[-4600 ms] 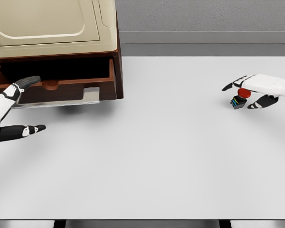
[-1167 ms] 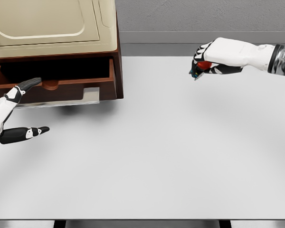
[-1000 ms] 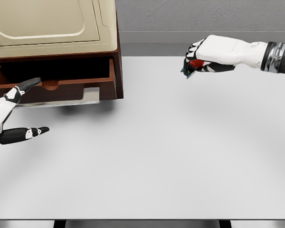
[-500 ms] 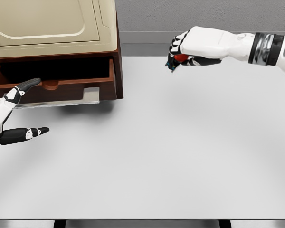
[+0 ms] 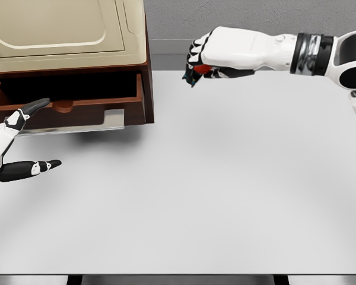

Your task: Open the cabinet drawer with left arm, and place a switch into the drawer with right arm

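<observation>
Fingers of the right hand (image 5: pixel 204 56) are curled tight around the switch (image 5: pixel 202 69), of which only a bit of red cap shows under the palm. That hand hangs in the air above the white bench (image 5: pixel 225 178), just right of the cabinet (image 5: pixel 65 35) and near its brown side wall. The drawer (image 5: pixel 71 101) stands pulled out, its dark inside visible. The left hand (image 5: pixel 15 142) sits low at the left edge in front of the drawer, fingers spread and holding nothing, one dark fingertip close to the drawer front.
</observation>
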You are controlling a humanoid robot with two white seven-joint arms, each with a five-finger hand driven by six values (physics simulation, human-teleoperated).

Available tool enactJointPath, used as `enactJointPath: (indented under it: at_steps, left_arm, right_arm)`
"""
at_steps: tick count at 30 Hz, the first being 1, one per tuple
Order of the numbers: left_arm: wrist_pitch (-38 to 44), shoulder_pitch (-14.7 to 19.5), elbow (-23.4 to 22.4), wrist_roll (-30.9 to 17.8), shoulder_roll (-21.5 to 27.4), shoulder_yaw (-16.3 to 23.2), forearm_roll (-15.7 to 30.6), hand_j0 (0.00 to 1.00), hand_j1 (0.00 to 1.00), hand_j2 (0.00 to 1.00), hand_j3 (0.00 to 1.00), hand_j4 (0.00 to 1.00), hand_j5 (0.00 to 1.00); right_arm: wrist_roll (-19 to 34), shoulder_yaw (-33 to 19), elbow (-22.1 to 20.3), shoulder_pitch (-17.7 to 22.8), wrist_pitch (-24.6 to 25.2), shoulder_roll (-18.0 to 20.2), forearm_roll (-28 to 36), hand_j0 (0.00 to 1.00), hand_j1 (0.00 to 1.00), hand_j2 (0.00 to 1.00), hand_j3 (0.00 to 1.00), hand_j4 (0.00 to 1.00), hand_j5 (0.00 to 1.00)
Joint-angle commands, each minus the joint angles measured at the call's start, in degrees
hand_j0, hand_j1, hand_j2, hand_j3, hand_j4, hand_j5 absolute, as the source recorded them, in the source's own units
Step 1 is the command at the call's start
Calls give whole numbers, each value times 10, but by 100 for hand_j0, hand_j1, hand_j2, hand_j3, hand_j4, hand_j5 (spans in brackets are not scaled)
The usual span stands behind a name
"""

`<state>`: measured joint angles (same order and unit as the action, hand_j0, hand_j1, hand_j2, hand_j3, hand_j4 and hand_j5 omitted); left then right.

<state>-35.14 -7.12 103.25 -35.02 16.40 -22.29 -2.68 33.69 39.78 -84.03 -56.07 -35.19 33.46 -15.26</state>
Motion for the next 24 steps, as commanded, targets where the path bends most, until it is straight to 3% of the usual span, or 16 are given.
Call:
enactJointPath:
  at_steps: [1, 17, 24]
  left_arm:
    - [1, 0, 0, 0, 0, 0, 5, 100, 100, 100, 100, 100, 100]
    - [1, 0, 0, 0, 0, -1, 5, 100, 100, 100, 100, 100, 100]
    - [1, 0, 0, 0, 0, -1, 6, 100, 100, 100, 100, 100, 100]
  right_arm:
    - [0, 3, -12, 0, 2, -7, 6, 45, 45, 45, 45, 45, 45]
    - [1, 24, -20, -19, 2, -63, 5, 45, 45, 45, 45, 45, 45]
    - [1, 40, -1, -35, 2, -86, 3, 45, 45, 45, 45, 45, 45]
